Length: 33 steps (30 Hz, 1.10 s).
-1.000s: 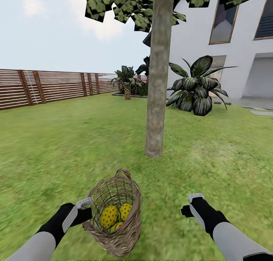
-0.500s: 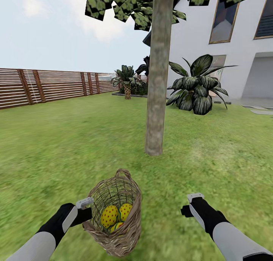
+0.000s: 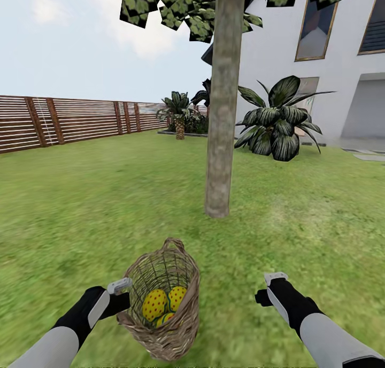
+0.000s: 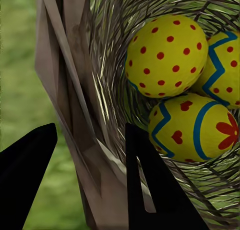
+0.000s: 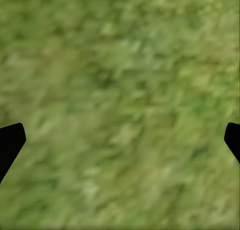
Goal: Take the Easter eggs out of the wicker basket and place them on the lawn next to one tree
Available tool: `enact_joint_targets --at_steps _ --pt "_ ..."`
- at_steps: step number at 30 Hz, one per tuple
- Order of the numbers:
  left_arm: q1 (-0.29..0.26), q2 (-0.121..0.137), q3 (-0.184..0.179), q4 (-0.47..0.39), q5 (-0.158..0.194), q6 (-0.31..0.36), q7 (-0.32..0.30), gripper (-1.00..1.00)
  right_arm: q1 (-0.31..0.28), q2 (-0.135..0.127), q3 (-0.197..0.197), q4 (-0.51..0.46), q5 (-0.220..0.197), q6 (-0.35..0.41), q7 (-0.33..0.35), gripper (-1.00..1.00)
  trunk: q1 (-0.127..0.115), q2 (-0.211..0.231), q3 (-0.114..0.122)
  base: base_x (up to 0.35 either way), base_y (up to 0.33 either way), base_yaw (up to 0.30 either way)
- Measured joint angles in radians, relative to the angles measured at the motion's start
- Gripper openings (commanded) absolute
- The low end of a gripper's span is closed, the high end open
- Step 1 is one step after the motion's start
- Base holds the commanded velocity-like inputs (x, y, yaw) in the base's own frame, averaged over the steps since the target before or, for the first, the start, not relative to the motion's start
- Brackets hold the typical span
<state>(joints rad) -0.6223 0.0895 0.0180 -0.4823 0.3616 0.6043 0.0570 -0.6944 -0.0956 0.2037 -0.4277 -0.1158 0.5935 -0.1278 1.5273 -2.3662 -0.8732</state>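
The lawn (image 3: 80, 197) spreads across the lower two thirds of the head view, green with yellowish patches. A white house (image 3: 331, 63) fills the upper right, and a brown slatted fence (image 3: 64, 122) runs along the left edge at mid-height. The tree (image 3: 222, 116) rises just right of centre, its bare trunk reaching the top of the frame where flat green leaves spread. A broad-leaved shrub (image 3: 278, 124) sits to its right, near the house.

The wicker basket (image 3: 179, 325) is at bottom centre, tilted, below the trunk and apart from it. The left gripper (image 3: 122, 298) sits at the basket's left rim; in the left wrist view its two dark fingers (image 4: 150, 190) straddle the woven wall (image 4: 75, 115), one outside and one inside, pinching it. The right gripper (image 3: 267, 288) hangs at lower right over bare grass (image 5: 120, 99), its fingers spread wide.

The three Easter eggs (image 3: 163, 304) lie together in the basket: one red-dotted (image 4: 165, 57), two zigzag-striped (image 4: 197, 130).
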Motion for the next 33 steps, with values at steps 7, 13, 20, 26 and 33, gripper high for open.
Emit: enact_joint_targets --at_steps 7,13,20,26,33 --pt "0.000 0.001 0.000 -0.002 0.000 -0.004 0.000 -1.00 0.000 -0.001 -0.001 0.000 -0.001 0.000 0.000 1.00 0.000 0.000 0.000 0.000 0.000 0.000" --pt "0.000 0.001 0.001 -0.002 0.002 -0.005 0.000 -1.00 0.000 0.000 -0.001 0.000 -0.001 0.000 0.000 1.00 0.000 0.000 0.000 0.000 0.000 0.000" --pt "0.000 0.000 0.000 -0.002 0.001 -0.005 0.000 -1.00 0.000 0.000 0.000 0.000 -0.001 0.000 0.000 1.00 0.019 -0.035 -0.016 0.000 0.000 0.000" --pt "0.000 0.000 0.001 -0.002 0.002 -0.005 0.000 -1.00 0.000 0.000 0.000 0.000 -0.001 0.000 0.000 1.00 0.031 -0.056 -0.025 0.000 0.000 0.000" --pt "-0.002 0.000 -0.002 -0.007 0.005 0.002 0.002 -1.00 0.000 0.000 0.000 0.000 0.000 0.000 0.000 1.00 0.053 -0.098 -0.043 0.000 0.000 0.000"
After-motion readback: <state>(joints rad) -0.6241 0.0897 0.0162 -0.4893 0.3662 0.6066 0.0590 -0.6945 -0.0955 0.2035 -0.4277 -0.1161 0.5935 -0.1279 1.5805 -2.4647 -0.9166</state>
